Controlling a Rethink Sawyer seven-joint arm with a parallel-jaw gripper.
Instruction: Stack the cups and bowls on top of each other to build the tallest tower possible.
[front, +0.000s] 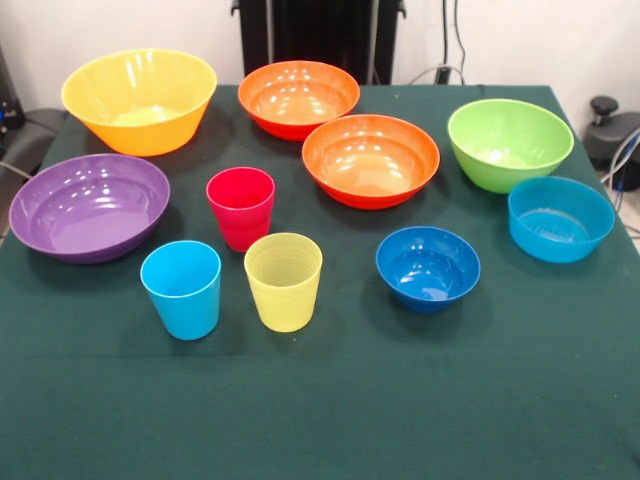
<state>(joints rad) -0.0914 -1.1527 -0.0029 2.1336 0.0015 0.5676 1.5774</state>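
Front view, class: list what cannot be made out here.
- Robot's pincer: not shown; nothing of it enters the picture.
- Glossy purple plastic bowl: left rim runs close to the picture's edge.
- Ribbed red-pink plastic cup: base hidden behind the translucent yellow ribbed cup.

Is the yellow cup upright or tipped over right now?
Upright. The yellow cup stands on its narrow base with its open rim facing up, apart from the light blue cup beside it.

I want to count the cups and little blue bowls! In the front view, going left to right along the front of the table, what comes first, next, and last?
Light blue cup → red-pink cup → yellow cup → dark blue bowl → lighter blue bowl.
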